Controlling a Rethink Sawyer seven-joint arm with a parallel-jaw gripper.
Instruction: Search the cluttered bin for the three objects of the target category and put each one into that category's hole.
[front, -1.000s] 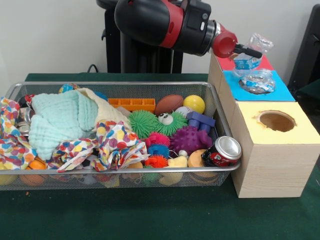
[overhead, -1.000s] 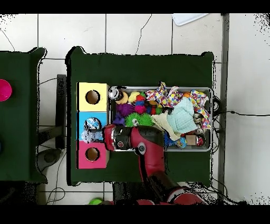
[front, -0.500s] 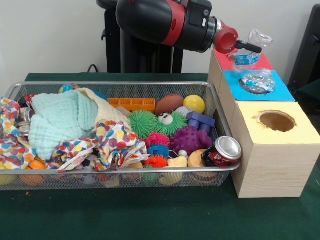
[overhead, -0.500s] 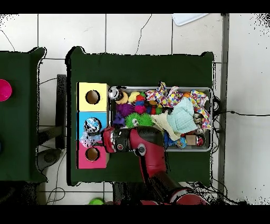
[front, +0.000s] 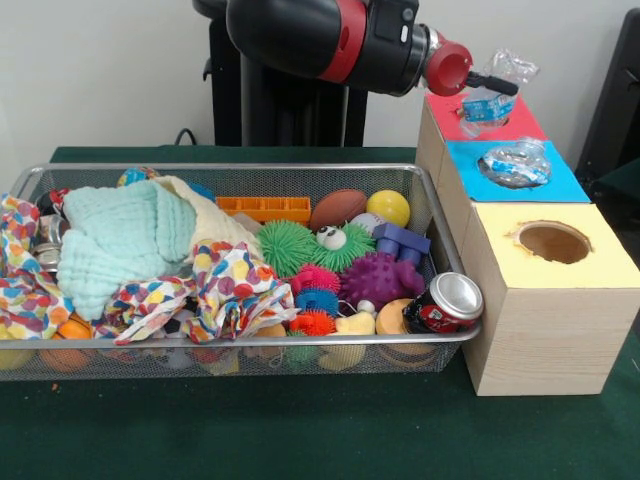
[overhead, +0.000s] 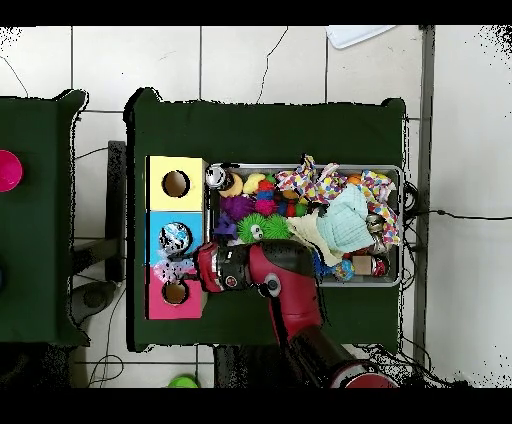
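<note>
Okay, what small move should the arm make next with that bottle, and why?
Probably ease the crushed plastic bottle on over the red hole. The end effector holds it above the red section, yet another crushed bottle already sits in the blue hole.

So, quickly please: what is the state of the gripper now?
Gripper: shut on the crushed clear plastic bottle, above the red box top.
</note>
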